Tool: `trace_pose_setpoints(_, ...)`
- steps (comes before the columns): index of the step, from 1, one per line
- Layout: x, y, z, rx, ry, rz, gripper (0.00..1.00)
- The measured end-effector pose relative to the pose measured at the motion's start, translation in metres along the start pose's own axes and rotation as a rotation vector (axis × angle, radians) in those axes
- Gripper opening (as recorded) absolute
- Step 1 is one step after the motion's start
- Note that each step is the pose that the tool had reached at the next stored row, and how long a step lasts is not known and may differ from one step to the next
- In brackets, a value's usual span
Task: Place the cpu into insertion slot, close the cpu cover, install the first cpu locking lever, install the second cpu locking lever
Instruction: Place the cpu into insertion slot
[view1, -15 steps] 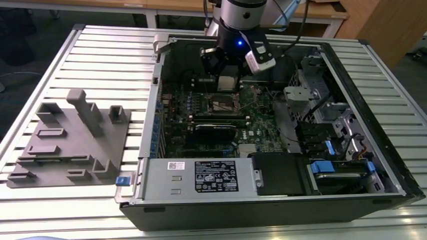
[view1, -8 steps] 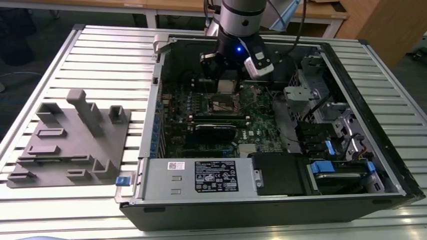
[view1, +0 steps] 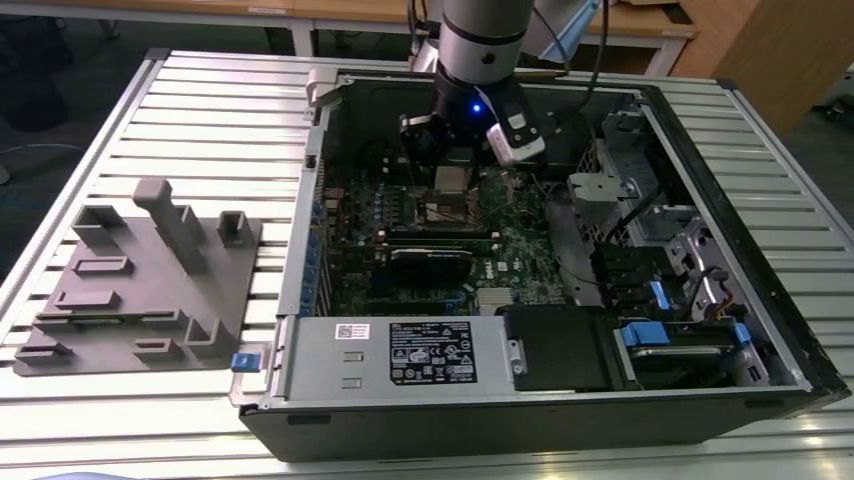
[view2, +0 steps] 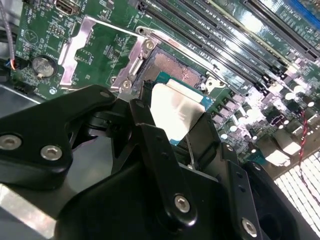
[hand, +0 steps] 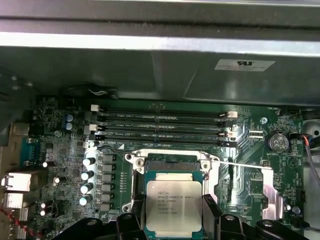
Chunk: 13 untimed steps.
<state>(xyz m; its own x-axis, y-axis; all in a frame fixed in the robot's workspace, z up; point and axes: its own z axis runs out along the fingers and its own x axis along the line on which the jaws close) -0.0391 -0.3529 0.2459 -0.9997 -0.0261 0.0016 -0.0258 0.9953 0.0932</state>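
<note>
We clamp the cpu (hand: 173, 197) by two opposite edges in our gripper (hand: 171, 215), just over the insertion slot (hand: 171, 164). The second wrist view adds the cpu cover (view2: 74, 44), swung open beside the slot. In the exterior view, the computer case (view1: 310, 200) walls stand well apart from the arm.

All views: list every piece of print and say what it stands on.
Little can be quoted; most text is too small to read.
cpu top: several printed lines, "INTEL XEON" legible.
label on the power supply: illegible.
sticker on the case wall: illegible.
memory slots: tiny white markings, illegible.
</note>
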Motion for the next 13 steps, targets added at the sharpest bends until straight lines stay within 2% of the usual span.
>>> trace_pose_setpoints(4,0.0,-0.0001,0.0014,0.0,-0.0009,0.009,0.54)
trace_pose_setpoints(13,0.0001,-0.0005,0.0053,-0.0001,-0.0158,0.169,0.54)
